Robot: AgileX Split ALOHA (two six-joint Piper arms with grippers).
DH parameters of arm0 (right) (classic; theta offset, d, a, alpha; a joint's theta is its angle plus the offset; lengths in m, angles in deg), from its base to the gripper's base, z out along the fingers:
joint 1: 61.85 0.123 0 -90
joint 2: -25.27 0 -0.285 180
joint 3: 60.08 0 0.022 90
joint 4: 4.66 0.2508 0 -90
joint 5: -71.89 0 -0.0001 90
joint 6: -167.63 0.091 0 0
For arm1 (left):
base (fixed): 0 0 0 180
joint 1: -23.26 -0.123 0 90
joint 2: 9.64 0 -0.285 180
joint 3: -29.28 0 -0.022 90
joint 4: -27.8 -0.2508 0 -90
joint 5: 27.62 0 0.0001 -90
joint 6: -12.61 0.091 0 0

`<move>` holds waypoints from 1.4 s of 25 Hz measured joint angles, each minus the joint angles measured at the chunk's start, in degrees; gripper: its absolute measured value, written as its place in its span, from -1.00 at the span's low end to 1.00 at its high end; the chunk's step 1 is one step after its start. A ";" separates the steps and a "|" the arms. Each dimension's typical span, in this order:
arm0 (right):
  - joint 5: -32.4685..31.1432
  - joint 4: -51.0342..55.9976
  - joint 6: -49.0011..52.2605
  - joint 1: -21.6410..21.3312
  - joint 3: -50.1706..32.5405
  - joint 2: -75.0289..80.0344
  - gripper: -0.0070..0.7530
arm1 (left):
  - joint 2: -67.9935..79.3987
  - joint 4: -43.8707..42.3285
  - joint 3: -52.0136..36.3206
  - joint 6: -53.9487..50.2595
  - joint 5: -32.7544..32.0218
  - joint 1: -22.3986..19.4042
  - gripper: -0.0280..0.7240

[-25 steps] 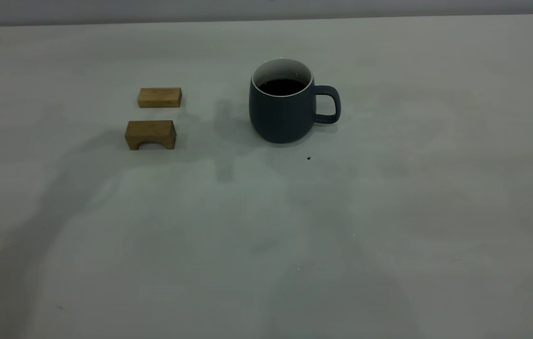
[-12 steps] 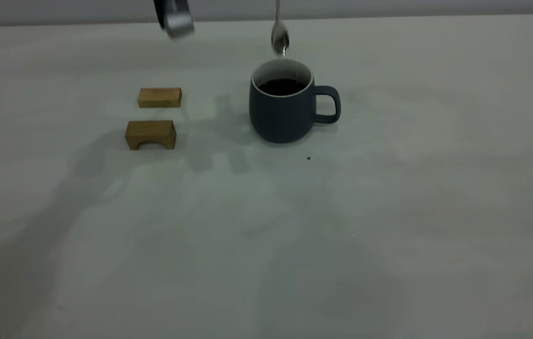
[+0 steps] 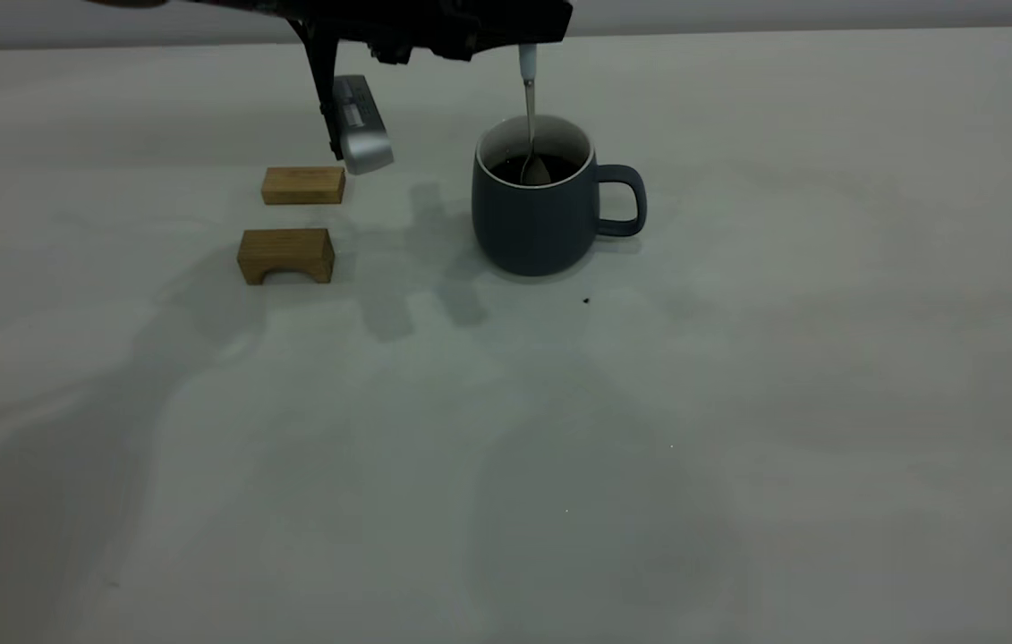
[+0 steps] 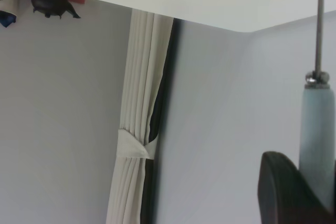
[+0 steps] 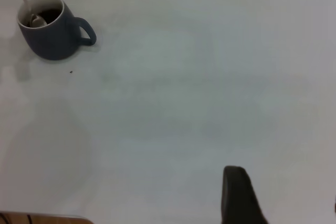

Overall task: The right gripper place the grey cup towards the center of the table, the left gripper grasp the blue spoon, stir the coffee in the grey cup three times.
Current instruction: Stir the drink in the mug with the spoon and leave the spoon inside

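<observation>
The grey cup [image 3: 541, 210] stands upright on the table [image 3: 738, 402], a little behind its middle, handle to the right. Dark coffee [image 3: 565, 165] fills it partway. My left gripper [image 3: 528, 38] hangs directly above the cup, shut on the pale handle of the blue spoon [image 3: 529, 98]. The spoon hangs upright with its metal bowl dipped in the coffee. In the left wrist view the spoon handle [image 4: 316, 124] sits against one black finger [image 4: 283, 187]. The right wrist view shows the cup [image 5: 50, 32] far from my right gripper [image 5: 286, 203], which is open and holds nothing.
Two small wooden blocks lie left of the cup: a flat one [image 3: 302, 185] and an arched one [image 3: 285, 255]. The left arm's silver-grey block [image 3: 361, 125] hangs just above the flat one. A tiny dark speck [image 3: 585, 300] lies in front of the cup.
The left arm came down into view from above with the spoon. The spoon's bowl went from just above the cup's rim down into the coffee. The cup stayed put.
</observation>
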 joint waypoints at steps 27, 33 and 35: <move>0.00 0.00 0.00 0.00 0.00 0.00 0.26 | 8.97 0.16 8.89 -0.27 4.24 -2.58 -0.62; 0.00 0.00 0.00 0.00 0.00 0.00 0.26 | 10.31 0.12 11.33 -0.27 3.99 -0.53 -0.62; 0.00 0.00 0.00 0.00 0.00 0.00 0.26 | 10.52 0.04 11.33 -0.27 3.14 0.11 -0.62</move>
